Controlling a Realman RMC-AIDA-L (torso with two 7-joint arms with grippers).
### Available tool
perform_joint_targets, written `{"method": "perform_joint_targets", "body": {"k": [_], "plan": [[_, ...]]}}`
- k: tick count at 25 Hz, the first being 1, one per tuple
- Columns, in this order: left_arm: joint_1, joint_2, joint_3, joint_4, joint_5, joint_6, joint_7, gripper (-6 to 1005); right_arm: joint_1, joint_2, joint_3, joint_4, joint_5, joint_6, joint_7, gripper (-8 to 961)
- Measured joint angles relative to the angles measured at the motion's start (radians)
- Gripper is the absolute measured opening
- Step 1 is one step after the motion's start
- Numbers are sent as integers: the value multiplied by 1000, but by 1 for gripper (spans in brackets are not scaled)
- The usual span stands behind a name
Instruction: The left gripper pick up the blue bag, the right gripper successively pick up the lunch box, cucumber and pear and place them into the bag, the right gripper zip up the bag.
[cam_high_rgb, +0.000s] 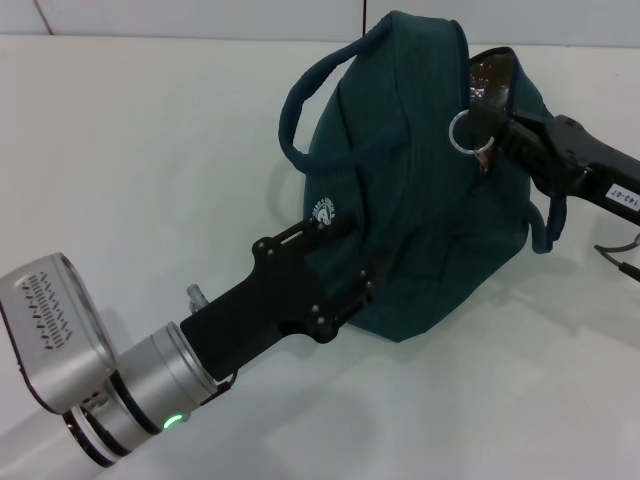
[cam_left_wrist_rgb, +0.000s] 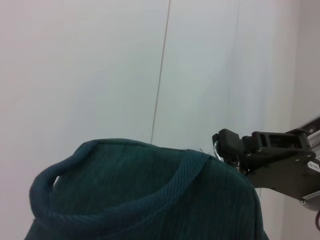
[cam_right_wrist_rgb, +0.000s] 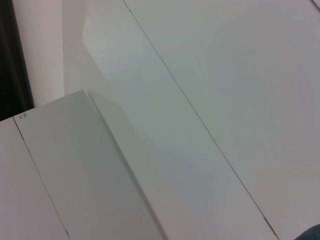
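- Large dark teal-blue fabric lunch bag (cam_high_rgb: 420, 200) on the white counter (cam_high_rgb: 130, 170), the left gripper at its near side, black fingers still part open at the fabric.
- Right gripper (cam_high_rgb: 500, 140) at the bag's top by the silver ring pull (cam_high_rgb: 466, 130); grip on the ring looks likely, cannot tell for sure.
- Zipping step in hand, judging by a small foil-lined gap (cam_high_rgb: 492, 75) beside the ring.
- Next: a steady pull along the zipper, bag braced by the left gripper.
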Motion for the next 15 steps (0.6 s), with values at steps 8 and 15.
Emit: {"method": "perform_joint_targets", "body": {"k": [8,15], "plan": [[-1,0,0,8,0,0,3,440,0,0,0,0,0,-1,0,7],[-3,0,1,11,0,0,3,153,0,0,0,0,4,-4,0,7]]}}
